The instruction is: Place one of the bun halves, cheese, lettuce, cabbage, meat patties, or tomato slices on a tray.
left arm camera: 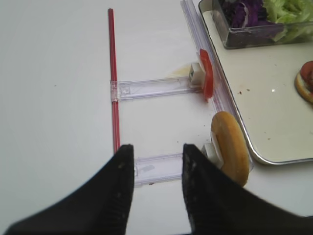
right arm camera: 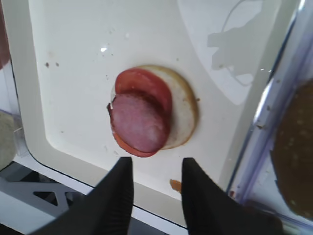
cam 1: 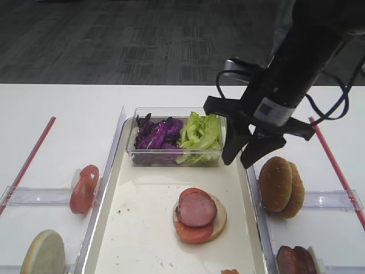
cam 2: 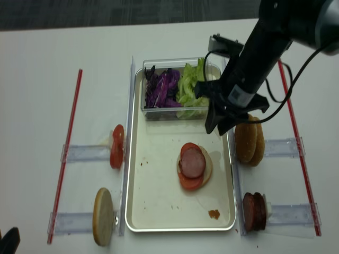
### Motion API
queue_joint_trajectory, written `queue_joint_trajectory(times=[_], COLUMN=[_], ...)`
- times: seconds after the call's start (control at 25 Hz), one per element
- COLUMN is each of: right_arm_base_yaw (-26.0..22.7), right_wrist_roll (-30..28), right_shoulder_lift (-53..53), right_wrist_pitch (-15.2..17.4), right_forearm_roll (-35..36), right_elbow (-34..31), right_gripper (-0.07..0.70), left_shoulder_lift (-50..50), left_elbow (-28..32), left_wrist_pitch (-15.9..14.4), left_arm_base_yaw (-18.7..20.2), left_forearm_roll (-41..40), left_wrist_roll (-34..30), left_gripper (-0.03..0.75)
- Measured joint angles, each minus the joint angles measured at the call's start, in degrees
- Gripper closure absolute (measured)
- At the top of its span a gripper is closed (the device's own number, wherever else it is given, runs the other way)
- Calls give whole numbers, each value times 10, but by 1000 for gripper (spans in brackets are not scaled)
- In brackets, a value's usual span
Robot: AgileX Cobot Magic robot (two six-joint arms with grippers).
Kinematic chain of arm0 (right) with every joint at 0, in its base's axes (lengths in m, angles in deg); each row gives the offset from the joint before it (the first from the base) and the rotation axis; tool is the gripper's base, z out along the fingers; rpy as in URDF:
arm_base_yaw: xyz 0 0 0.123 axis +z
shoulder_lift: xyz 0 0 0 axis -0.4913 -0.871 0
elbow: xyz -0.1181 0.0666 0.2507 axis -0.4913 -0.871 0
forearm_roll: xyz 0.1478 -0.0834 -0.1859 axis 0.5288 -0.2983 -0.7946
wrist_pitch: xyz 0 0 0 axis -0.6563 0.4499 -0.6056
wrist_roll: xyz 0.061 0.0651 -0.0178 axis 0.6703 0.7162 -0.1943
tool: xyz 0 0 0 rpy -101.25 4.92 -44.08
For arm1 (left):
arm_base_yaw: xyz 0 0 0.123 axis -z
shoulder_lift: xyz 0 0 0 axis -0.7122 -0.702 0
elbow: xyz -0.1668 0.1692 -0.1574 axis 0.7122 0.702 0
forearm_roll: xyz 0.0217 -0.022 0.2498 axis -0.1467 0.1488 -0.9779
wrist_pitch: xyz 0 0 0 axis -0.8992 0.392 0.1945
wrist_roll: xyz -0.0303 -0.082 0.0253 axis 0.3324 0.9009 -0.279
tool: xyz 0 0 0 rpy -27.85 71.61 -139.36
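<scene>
On the cream tray (cam 1: 142,228) lies a bun half (cam 1: 219,220) with a tomato slice (cam 1: 191,233) and a meat patty (cam 1: 197,208) stacked on it. My right gripper (cam 1: 239,161) hangs above the tray's far right side, open and empty; in its wrist view the right gripper (right arm camera: 156,161) points down beside the patty (right arm camera: 139,122). My left gripper (left arm camera: 156,147) is open and empty over the table left of the tray, near an upright bun half (left arm camera: 230,147). Cabbage (cam 1: 157,134) and lettuce (cam 1: 199,131) fill a clear tub. Cheese is out of view.
Clear racks flank the tray: tomato slices (cam 1: 84,188) and a bun half (cam 1: 43,254) on the left, bun halves (cam 1: 279,185) and meat patties (cam 1: 293,260) on the right. Red strips (cam 1: 28,162) mark both outer sides. An orange scrap (cam 2: 214,214) lies on the tray.
</scene>
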Motion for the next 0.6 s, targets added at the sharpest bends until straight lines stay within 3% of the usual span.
queue_joint_trajectory(times=[0.2, 0.6], right_arm_base_yaw=[0, 0], right_wrist_roll=[49, 83], right_shoulder_lift=[24, 58], right_wrist_pitch=[35, 43], right_forearm_roll=[-101, -184], right_elbow=[40, 77], right_gripper=[356, 356], left_shoulder_lift=[0, 0], left_elbow=[0, 0], left_wrist_pitch=[0, 0], left_arm_base_yaw=[0, 0], left_forearm_roll=[0, 0], left_wrist_roll=[0, 0], left_gripper=[482, 482])
